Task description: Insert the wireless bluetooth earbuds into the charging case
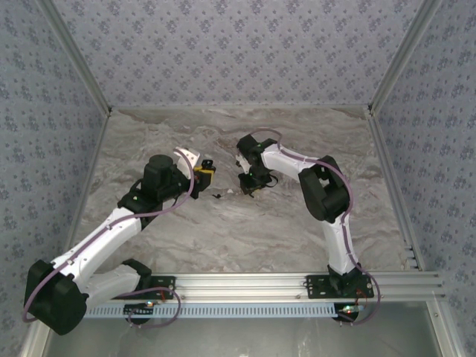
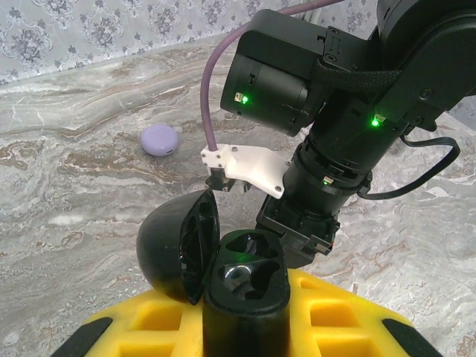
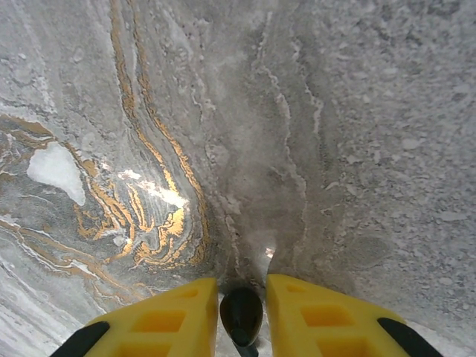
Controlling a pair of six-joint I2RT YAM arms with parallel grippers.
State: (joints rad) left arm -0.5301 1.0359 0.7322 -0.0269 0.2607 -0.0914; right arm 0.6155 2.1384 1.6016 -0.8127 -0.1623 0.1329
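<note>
**Risking a slipped earbud short of the open case**

Judging the likeliest failure to be a weak hold. Seeing the right jaws (image 3: 242, 286) standing narrow on either side of a small dark earbud (image 3: 240, 316), with thin slivers of shadow at both flanks. Being unable to tell whether pinching it or merely bracketing it. Expecting a loosely held, smooth, drop-shaped bud to be twisting free and dropping onto the marbled bench (image 3: 335, 111) on any lift.

Fearing a skewed arrival as well. Needing the bud to be matching one of the two moulded wells (image 2: 238, 277), and foreseeing a tilted bud riding on the rim instead of seating.

Noting crowding too, with the right wrist (image 2: 320, 186) hanging just beyond the case and its raised lid (image 2: 182, 245). Picturing a careless sweep knocking the lid or levering the case out of its grip.

Finding the charging case (image 2: 245, 312), black and hinged open, being pinched between the left jaws (image 2: 245, 323). Seeing it with wells exposed, near the middle of the bench and well apart from every edge.

Placing the earbud between the right jaws, set back from their tips. Placing it near the case on the side toward the bench's right edge, and not yet over a well.

Leaving aside a closed lilac puck (image 2: 158, 140) lying apart on the bench beyond the case.
</note>
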